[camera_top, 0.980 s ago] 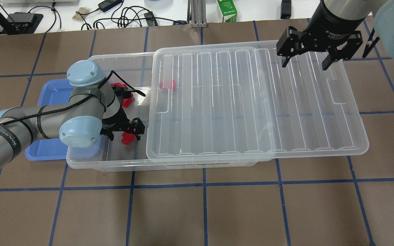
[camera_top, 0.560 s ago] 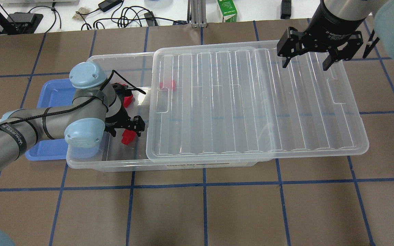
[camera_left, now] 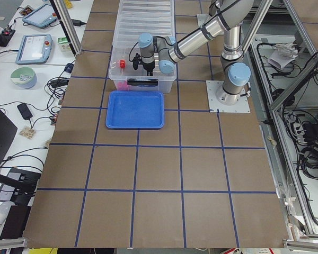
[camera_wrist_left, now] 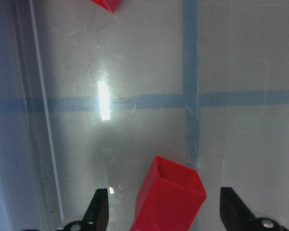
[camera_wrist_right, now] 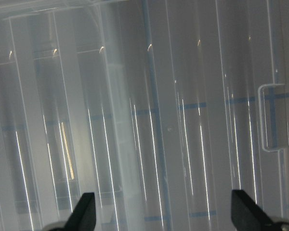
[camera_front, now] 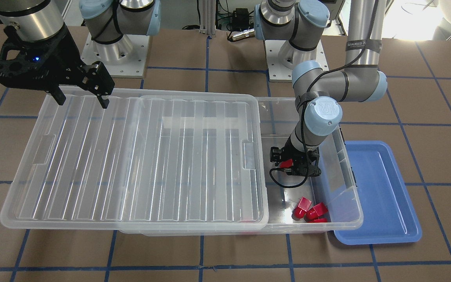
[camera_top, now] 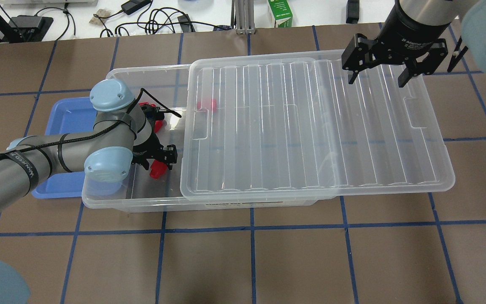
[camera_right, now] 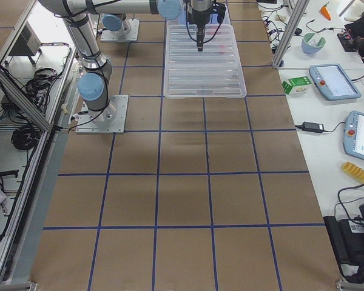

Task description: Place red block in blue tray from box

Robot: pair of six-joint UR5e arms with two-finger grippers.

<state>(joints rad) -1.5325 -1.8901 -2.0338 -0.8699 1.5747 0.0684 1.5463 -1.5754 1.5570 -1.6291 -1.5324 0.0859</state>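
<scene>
The clear box (camera_top: 141,202) lies across the table with its ribbed lid (camera_top: 310,126) slid off to the right, so its left end is uncovered. My left gripper (camera_top: 158,161) is down inside that end, open, with its fingers on either side of a lone red block (camera_top: 157,170) on the box floor. In the left wrist view the red block (camera_wrist_left: 169,199) sits between the two fingertips (camera_wrist_left: 98,211) with gaps on both sides. The blue tray (camera_top: 68,118) lies beside the box's left end and is partly hidden by my arm. My right gripper (camera_top: 376,74) hangs open and empty above the lid's far right corner.
A bunch of red blocks (camera_front: 311,211) sits in the box's far left corner. One more red block (camera_top: 207,104) shows through the lid's edge. A green carton (camera_top: 280,13) and cables lie beyond the table's far edge.
My left arm has moved slightly down, with the gripper still around the lone red block, which has not moved. The right arm has not moved.
</scene>
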